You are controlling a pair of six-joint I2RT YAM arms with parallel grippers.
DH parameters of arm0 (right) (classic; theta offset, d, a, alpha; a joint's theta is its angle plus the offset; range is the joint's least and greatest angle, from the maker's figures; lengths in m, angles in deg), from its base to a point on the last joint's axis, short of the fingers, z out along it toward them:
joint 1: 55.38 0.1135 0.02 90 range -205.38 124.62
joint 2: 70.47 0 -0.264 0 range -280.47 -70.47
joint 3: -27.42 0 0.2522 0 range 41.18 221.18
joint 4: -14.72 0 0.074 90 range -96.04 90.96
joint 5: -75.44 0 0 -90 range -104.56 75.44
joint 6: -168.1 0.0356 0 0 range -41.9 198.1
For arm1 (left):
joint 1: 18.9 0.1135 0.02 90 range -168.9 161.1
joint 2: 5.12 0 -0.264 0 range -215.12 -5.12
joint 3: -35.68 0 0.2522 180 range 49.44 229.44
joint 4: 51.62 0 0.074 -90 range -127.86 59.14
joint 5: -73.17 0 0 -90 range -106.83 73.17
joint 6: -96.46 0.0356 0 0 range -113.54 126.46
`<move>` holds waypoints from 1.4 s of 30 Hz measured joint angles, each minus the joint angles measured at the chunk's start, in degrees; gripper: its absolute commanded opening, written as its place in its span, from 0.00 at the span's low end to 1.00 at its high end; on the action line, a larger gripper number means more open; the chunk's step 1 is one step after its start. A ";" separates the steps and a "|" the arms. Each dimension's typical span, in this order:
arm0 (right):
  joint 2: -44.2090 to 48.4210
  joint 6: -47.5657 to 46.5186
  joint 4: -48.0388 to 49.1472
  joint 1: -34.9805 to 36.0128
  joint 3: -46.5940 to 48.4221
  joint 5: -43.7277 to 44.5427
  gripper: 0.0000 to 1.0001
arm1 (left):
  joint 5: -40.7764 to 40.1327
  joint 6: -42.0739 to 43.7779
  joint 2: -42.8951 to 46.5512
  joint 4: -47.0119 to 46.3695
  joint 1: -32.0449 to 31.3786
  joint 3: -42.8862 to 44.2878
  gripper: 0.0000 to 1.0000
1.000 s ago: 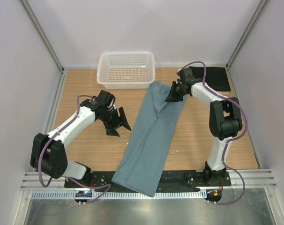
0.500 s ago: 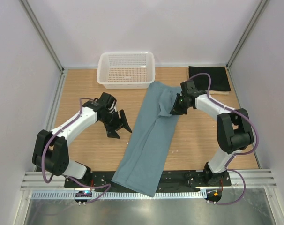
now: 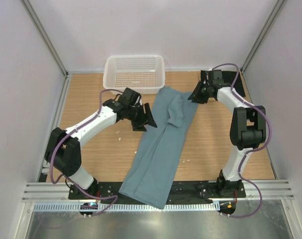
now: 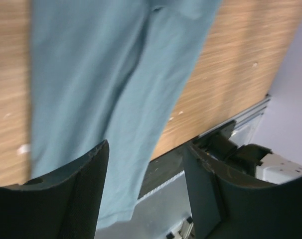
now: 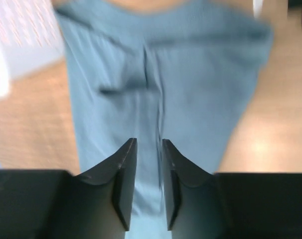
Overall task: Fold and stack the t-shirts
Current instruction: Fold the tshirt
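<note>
I'm hovering left gripper [image 3: 146,122], fingers wide apart (empty) | teal t-shirt [image 3: 161,144] lying just right of it, long axis running from table [image 3: 81,89] far edge to near edge | right gripper [image 3: 192,96] at shirt's far right corner, fingers narrowly parted, gripping nothing

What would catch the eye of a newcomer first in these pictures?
The long teal shirt, folded into a narrow strip, runs diagonally across the middle of the table, and its near end lies past the wooden edge. Behind it, at the far edge, stands a white basket. A black shirt lies in the far right corner, partly hidden by the right arm.
</note>
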 measured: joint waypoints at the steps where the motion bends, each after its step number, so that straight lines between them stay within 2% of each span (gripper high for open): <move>1: -1.70 -0.28 0.90 -0.74 2.51 -0.70 0.31 | -0.39 -0.74 -0.79 -2.84 -1.51 0.52 0.62; 4: -6.91 -1.29 3.34 -1.75 8.11 -3.23 0.31 | -1.18 -3.85 -4.94 -11.63 -5.60 1.40 0.74; 8: -10.25 -1.27 4.85 -1.33 8.68 -7.06 0.33 | -2.51 -9.31 -14.40 -20.94 -9.57 3.08 0.75; 13: -10.82 -0.17 6.93 -1.03 6.86 -11.39 0.34 | -4.98 -15.32 -22.93 -26.91 -11.80 5.46 0.68; 21: -10.64 0.13 8.68 -1.05 4.63 -12.74 0.34 | -10.60 -22.49 -24.30 -30.97 -13.35 8.13 0.54; 35: -8.83 1.57 10.91 -1.70 -0.61 -12.76 0.34 | -17.86 -30.73 -29.40 -28.26 -16.15 12.07 0.49; 38: -8.83 1.77 11.26 -1.75 -1.11 -12.74 0.34 | -18.53 -31.78 -30.82 -27.71 -16.31 14.08 0.42; 42: -8.79 1.81 11.52 -1.79 -1.31 -12.74 0.34 | -20.11 -32.26 -31.15 -26.60 -16.31 14.64 0.29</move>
